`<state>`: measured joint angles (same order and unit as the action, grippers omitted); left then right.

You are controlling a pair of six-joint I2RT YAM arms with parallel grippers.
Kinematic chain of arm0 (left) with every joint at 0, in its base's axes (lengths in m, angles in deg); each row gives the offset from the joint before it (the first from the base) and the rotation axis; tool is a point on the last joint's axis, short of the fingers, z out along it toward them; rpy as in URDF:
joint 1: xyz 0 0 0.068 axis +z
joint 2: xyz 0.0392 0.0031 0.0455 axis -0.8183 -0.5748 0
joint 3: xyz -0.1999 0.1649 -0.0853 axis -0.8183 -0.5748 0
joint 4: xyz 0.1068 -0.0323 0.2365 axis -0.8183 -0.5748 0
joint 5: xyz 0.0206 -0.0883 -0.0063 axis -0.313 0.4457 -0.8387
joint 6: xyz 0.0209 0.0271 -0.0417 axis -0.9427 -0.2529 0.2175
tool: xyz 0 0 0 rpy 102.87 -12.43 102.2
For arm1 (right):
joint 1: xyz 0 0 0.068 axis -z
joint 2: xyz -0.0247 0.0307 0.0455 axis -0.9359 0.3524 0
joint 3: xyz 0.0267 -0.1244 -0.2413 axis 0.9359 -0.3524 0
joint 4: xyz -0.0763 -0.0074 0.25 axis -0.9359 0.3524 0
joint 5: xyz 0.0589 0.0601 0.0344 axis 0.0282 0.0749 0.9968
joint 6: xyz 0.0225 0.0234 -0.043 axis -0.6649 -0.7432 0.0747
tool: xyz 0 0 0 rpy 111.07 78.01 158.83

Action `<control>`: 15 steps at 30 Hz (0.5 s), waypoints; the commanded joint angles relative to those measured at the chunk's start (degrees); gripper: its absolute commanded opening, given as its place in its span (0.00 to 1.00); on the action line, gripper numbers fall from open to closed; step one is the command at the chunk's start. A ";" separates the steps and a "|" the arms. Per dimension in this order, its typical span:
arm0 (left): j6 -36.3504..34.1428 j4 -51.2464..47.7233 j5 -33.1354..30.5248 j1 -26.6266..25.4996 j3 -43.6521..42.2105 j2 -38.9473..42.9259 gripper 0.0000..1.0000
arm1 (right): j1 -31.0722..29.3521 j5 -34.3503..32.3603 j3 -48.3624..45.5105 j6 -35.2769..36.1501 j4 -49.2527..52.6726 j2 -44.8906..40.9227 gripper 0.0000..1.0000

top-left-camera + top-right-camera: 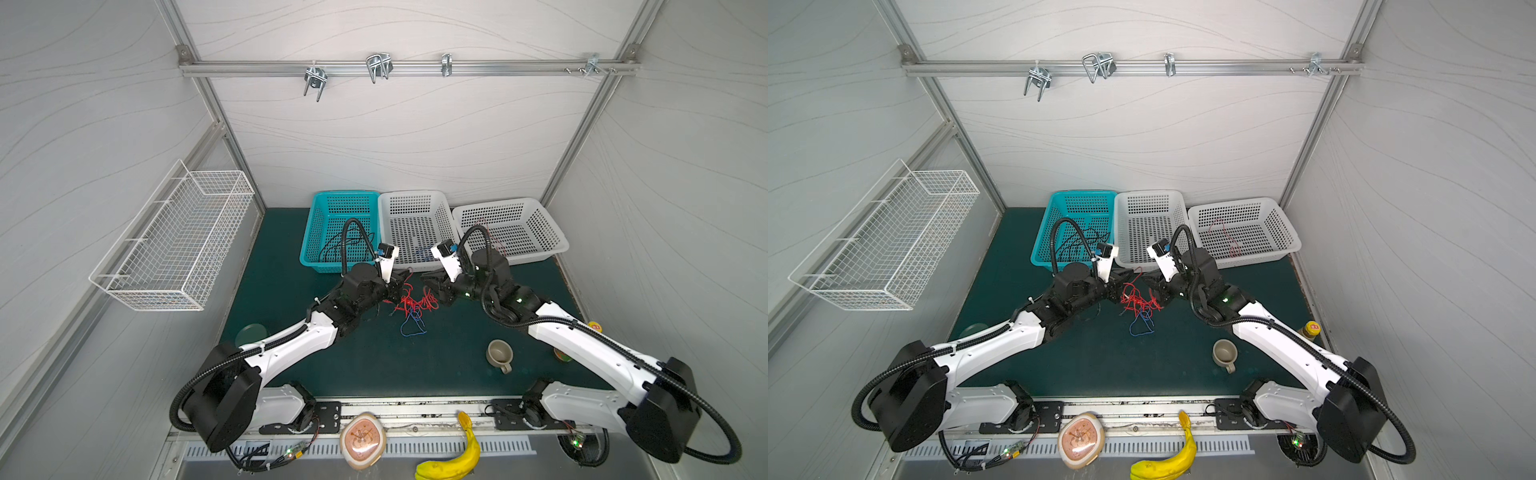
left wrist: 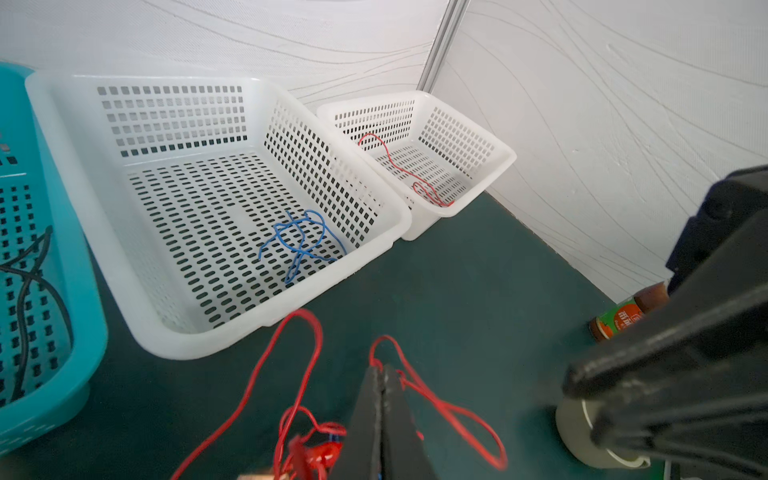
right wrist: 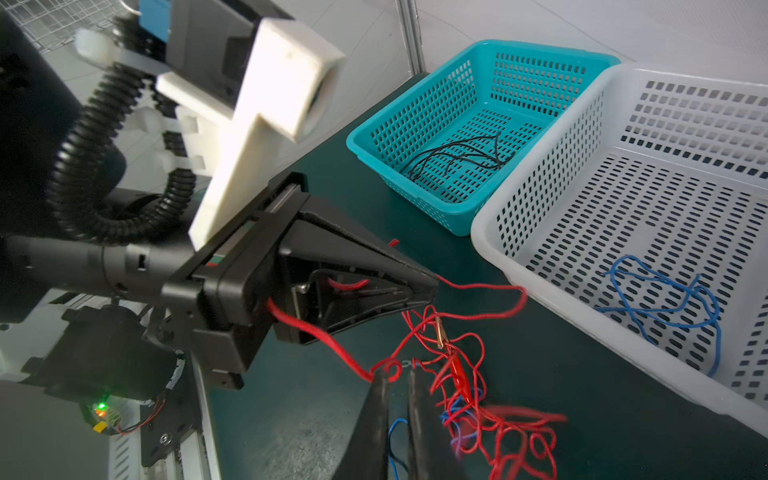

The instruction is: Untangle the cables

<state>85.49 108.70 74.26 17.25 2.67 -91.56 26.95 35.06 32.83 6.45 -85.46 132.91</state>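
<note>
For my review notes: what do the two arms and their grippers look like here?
The two arms match. The left arm and right arm have white link shells and black joint housings, and a black ribbed hose runs along each. The left gripper and right gripper are black with long tapering fingers. A white camera bracket sits on the left wrist.

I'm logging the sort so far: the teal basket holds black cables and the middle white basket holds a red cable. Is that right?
Not quite: the middle white basket holds a blue cable, not a red one, as the left wrist view shows. The teal basket does hold black cables.
</note>
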 commanded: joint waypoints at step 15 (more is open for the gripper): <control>-0.07 -9.04 -7.60 -0.03 3.91 -1.86 0.16 | -0.48 -8.91 -1.78 -2.51 6.96 9.06 0.40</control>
<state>85.67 100.28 69.69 17.25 3.70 -93.33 26.89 27.98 33.05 5.01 -80.74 141.08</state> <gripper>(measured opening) 0.163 0.389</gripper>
